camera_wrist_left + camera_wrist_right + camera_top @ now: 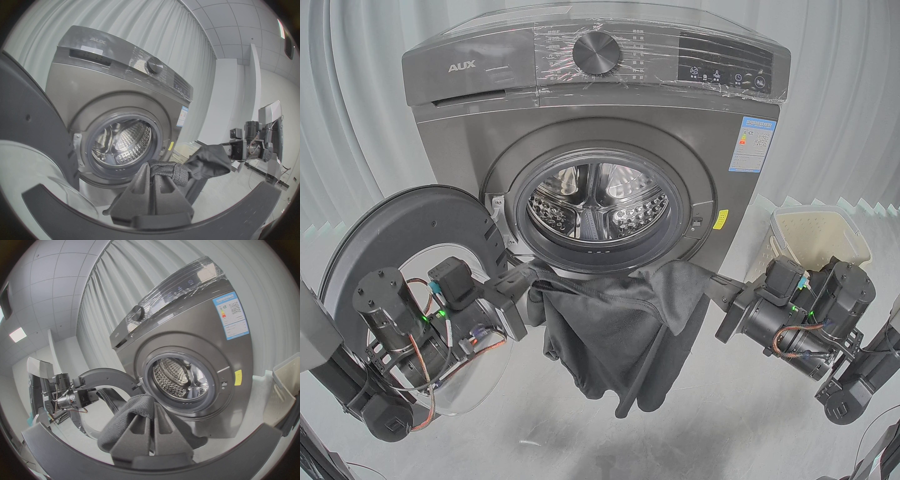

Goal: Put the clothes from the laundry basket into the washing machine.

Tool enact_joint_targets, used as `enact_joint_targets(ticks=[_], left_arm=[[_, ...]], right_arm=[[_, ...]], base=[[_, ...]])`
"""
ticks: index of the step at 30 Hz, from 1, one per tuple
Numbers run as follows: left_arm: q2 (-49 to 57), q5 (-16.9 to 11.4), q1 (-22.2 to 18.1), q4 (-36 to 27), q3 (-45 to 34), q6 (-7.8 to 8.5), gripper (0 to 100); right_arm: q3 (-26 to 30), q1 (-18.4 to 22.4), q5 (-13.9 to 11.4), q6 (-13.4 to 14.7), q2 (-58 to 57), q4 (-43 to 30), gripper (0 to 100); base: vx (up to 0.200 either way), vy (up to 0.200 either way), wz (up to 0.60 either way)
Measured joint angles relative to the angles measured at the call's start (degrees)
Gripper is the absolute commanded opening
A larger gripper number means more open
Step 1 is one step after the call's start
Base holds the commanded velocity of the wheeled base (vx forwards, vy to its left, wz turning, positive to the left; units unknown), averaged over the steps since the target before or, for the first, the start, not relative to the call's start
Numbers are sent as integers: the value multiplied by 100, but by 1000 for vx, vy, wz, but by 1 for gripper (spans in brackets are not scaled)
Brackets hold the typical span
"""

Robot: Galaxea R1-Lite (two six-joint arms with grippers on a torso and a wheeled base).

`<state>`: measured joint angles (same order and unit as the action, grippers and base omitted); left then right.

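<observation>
A dark grey garment (612,325) hangs stretched between my two grippers, just below and in front of the washing machine (594,125) opening. My left gripper (526,275) is shut on the garment's left edge (170,171). My right gripper (717,289) is shut on its right corner (134,412). The rest of the cloth sags toward the floor. The steel drum (594,203) stands open behind it and looks bare inside. The cream laundry basket (822,237) sits on the floor to the machine's right.
The machine's round door (406,244) is swung wide open to the left, right behind my left arm. Pale curtains hang behind the machine. Bare grey floor lies below the hanging garment.
</observation>
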<state>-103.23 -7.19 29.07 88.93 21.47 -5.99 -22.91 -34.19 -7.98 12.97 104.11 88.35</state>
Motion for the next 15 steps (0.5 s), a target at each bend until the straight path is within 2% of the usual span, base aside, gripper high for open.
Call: enact_joint_targets(ticks=[7,15], left_arm=[[130,6,-210,2,217,-17,0],[373,16,-243,0,352,-17,0]], right_arm=[[-82,421,126,24,102,0,0],[-151,517,126,30,330,4,0]], base=[[0,0,0],[0,0,0]])
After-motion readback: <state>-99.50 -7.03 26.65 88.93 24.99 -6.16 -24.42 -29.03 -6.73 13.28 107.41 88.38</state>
